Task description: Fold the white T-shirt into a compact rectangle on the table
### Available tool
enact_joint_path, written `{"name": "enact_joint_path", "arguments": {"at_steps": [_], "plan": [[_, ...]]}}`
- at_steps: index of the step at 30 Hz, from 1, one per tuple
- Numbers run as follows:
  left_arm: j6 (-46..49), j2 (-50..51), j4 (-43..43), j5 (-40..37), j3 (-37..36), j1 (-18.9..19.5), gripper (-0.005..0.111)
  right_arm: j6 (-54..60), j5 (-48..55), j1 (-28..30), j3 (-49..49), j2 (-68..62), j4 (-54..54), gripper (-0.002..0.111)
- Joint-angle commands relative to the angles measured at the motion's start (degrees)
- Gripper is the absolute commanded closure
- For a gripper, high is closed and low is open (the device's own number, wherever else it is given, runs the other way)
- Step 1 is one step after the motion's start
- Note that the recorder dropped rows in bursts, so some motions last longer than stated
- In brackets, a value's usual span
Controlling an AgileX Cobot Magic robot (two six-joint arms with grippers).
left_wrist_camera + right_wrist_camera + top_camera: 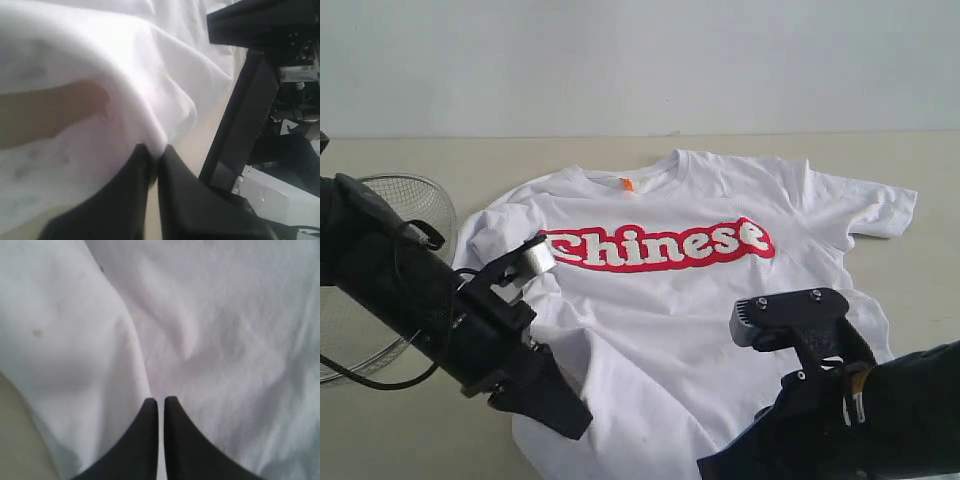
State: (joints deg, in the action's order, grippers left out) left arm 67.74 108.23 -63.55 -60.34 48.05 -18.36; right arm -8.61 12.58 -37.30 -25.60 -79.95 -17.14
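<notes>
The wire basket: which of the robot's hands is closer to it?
Left. The left hand grips the white T-shirt at its lower edge, on the side where the wire basket sits. The right hand grips the shirt's lower edge on the opposite side, farther away.

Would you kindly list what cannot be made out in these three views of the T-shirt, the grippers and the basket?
- Exterior view: the white T-shirt's lower hem, hidden behind the left arm and right arm and cut off by the bottom edge.
- Exterior view: the wire basket, partly covered by the left arm and cut by the left edge.
- Right wrist view: whether cloth sits between the right gripper's shut jaws; the fingers hide it.
</notes>
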Motion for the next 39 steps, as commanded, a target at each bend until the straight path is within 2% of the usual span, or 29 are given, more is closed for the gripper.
{"name": "enact_joint_path", "arguments": {"at_steps": [1,5,14,27,30,34,35,36,39], "plan": [[-2.0,-0.54,2.16,-0.95,-1.97,-0.32,0.102,0.3,0.07,0.18,0.35,-0.05,-0.02,0.108],[-1.96,-0.54,2.16,-0.32,-3.82,-0.32,0.102,0.3,0.07,0.18,0.35,-0.05,-0.02,0.108],[-0.16,-0.8,1.55,-0.29,-3.18,0.58,0.102,0.42,-0.17,0.18,0.35,-0.05,-0.02,0.108],[5.19,-0.8,0.87,-8.26,-2.13,0.62,0.101,0.42,-0.17,0.18,0.35,-0.05,-0.02,0.108],[5.19,-0.8,0.99,-9.63,-2.13,0.62,0.088,0.55,-0.16,0.18,0.35,-0.05,-0.02,0.108],[3.78,-0.8,1.0,-9.63,-2.13,0.62,0.052,0.55,-0.16,0.18,0.35,-0.05,-0.02,0.108],[2.71,-0.8,1.12,-9.63,-2.13,0.62,0.046,0.55,-0.16,0.18,0.35,-0.05,-0.02,0.108],[0.97,-0.8,1.52,-9.58,-2.13,0.62,0.043,0.66,-0.16,0.18,0.35,-0.05,-0.02,0.108],[-1.22,-0.9,2.86,-9.56,-2.13,0.62,0.044,1.06,-0.16,0.18,0.35,-0.05,-0.02,0.108]]}}
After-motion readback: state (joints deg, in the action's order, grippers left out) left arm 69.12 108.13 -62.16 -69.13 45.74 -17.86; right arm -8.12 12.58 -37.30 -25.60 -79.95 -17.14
